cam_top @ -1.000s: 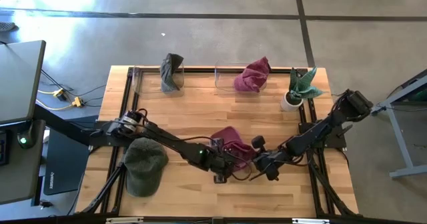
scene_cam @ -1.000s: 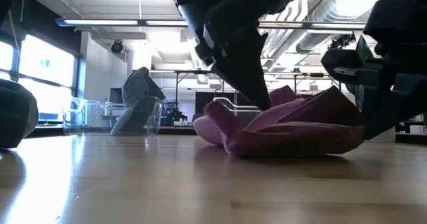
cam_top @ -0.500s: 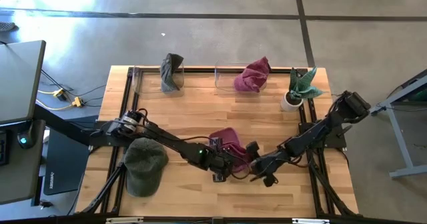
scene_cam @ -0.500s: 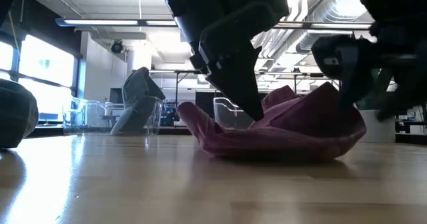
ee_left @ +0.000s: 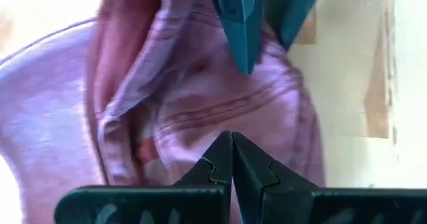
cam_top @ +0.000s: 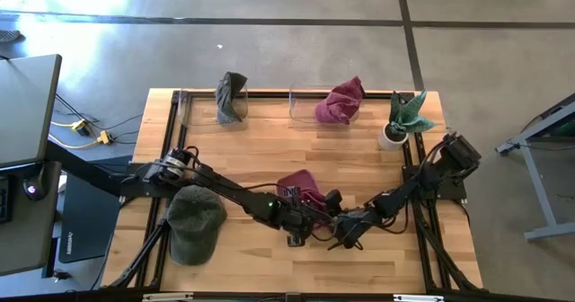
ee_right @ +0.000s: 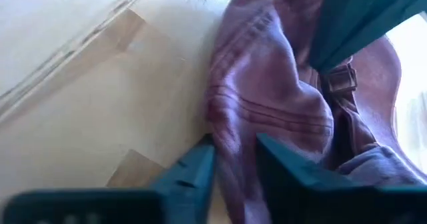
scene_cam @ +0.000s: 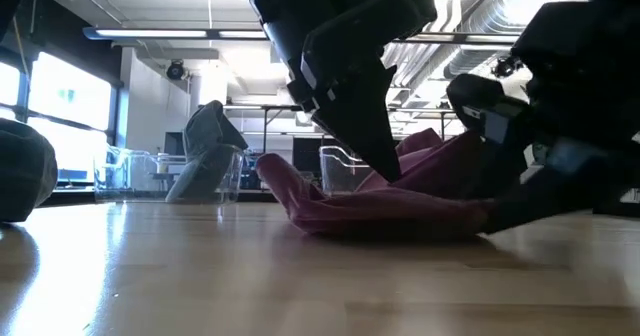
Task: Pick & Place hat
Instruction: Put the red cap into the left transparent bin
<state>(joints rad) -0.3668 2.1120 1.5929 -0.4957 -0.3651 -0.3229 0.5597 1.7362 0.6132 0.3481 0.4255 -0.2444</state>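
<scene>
A maroon hat (cam_top: 299, 188) lies crumpled on the wooden table at centre, also shown in the low view (scene_cam: 390, 201). My left gripper (cam_top: 308, 217) is shut, its tips pointing down onto the hat (ee_left: 231, 143). My right gripper (cam_top: 339, 231) is open at the hat's right side, low over the table (scene_cam: 495, 214). The hat's edge reaches between its fingers (ee_right: 235, 159). A dark green hat (cam_top: 193, 222) lies by its underside on the table's left near part. My left gripper presses its shut fingertips (ee_left: 220, 159) down on the hat's crumpled top (ee_left: 200, 111), coming from above and slanting. The hat lies on the table under them. My right gripper comes at a steep slant from the table's right. A fold at the hat's right edge (ee_right: 230, 127) lies between its open fingers (ee_right: 200, 163); the hat rests on the table.
At the far edge stand a clear bin with a grey hat (cam_top: 231, 97) and a clear bin with another maroon hat (cam_top: 340, 102). A small potted plant (cam_top: 402, 119) stands at the far right. Bare wood lies toward the near edge.
My right gripper has gone toward the table's left, in against the hat's right side. The hat has slid and bunched toward the left, and its left edge has lifted off the table.
</scene>
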